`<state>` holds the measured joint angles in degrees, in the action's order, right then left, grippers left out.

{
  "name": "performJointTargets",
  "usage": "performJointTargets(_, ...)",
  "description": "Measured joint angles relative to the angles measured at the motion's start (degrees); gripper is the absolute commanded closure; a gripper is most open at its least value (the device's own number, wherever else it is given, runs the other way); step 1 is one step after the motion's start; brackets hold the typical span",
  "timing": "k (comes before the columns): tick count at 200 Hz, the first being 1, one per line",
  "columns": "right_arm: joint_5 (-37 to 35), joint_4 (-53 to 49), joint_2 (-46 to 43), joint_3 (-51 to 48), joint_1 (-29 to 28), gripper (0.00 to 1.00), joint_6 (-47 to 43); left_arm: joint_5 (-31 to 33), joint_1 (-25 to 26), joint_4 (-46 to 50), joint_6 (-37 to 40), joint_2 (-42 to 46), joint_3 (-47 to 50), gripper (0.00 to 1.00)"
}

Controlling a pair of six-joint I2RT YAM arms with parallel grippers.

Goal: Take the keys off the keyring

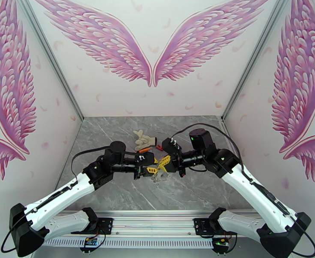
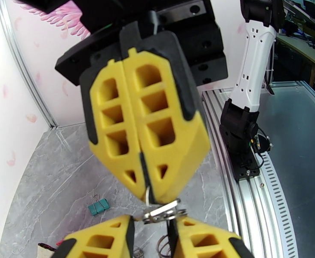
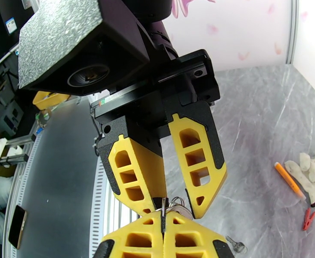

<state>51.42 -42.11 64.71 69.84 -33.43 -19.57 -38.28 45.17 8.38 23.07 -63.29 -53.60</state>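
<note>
Clearly the work is in its middle step: both arms meet above the middle of the desk point(image 3: 252, 125) and hold the bunch between them in the air.

The right end effector point(image 2: 151, 192) is pressed fully together. A dark strip sits in the lower part of the seam between its fingers, and I take it for the padding on the inside of the tips. A thin metal ring comes out just below its tips.

The left end effector point(image 3: 173, 211) stands narrow, not fully closed. The keys point(image 2: 162, 213), a small silver cluster, lie across the gap between its tips and seem to touch both, so I judge that it grips them.

One loose key point(image 3: 235, 244) lies on the desk beside the arms, well apart from the bunch. I judge that it is already off.

The next move calls for a firm hold on the metal keyring while the left side works one small ring along to the opening and off. The parts are tiny and close together, so the pull should be short and in line with the ring. If it twists, the ring may slip from the tips.
</note>
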Motion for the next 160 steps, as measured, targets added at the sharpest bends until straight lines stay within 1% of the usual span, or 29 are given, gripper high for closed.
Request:
performJointTargets(18, -0.2, 0.0, 0.0, 0.0, 0.0, 1.00, 0.0, 0.5, 0.0, -0.8, -1.0, 0.0, 0.0, 0.69)
performJointTargets(75, -1.4, 1.0, -1.2, 0.0, 0.0, 1.00, 0.0, 3.0, 0.0, -4.5, -5.8, 0.2, 0.9, 0.69)
performJointTargets(107, -1.7, 1.0, -1.2, 0.0, 0.0, 1.00, 0.1, 3.7, 0.2, -7.3, -8.5, 0.8, 3.2, 0.75)
performJointTargets(119, -1.9, 1.2, -1.2, 0.0, 0.0, 1.00, 0.1, 4.0, 0.2, -8.2, -9.3, 0.9, 3.8, 0.79)
performJointTargets(160, -2.3, 1.9, -1.2, -0.2, 0.0, 1.00, 0.3, 4.9, 0.4, -11.6, -11.5, 0.9, 4.8, 0.84)
